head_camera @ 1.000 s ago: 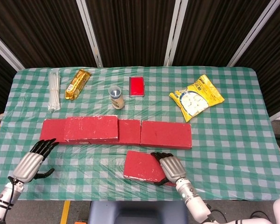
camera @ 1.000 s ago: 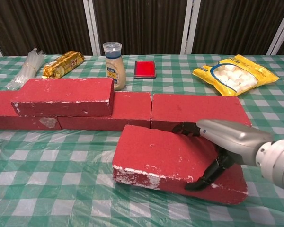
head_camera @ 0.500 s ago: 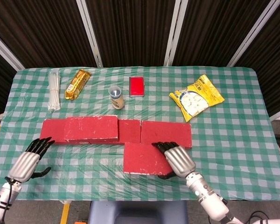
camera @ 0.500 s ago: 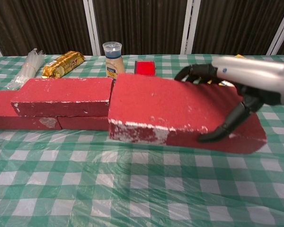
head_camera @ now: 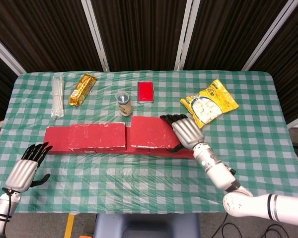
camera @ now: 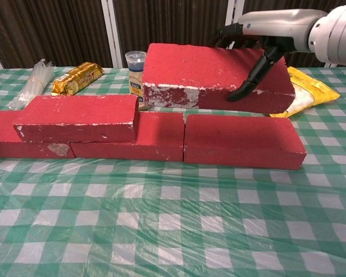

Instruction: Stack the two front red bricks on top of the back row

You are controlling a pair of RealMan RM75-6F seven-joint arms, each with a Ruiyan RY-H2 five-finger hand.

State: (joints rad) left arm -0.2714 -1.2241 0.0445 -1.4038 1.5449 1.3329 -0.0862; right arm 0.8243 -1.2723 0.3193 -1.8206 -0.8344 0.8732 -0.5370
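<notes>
Chest view shows the right robot hand [camera: 264, 41] gripping a chalk-scuffed red rectangular brick [camera: 213, 75] by its right end, held in the air directly above the back row of red bricks [camera: 242, 140], its long axis parallel to that row. One matching stacked red brick [camera: 78, 117] already sits on the row's left. The left robot hand [head_camera: 25, 167] hovers empty, fingers spread, near the table's front-left edge; no writing is legible.

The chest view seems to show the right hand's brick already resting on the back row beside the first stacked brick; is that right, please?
Not quite. The chest view shows the right hand holding its brick in the air above the back row, with a clear gap beneath it. It is beside the first stacked brick, but not yet set down.
</notes>
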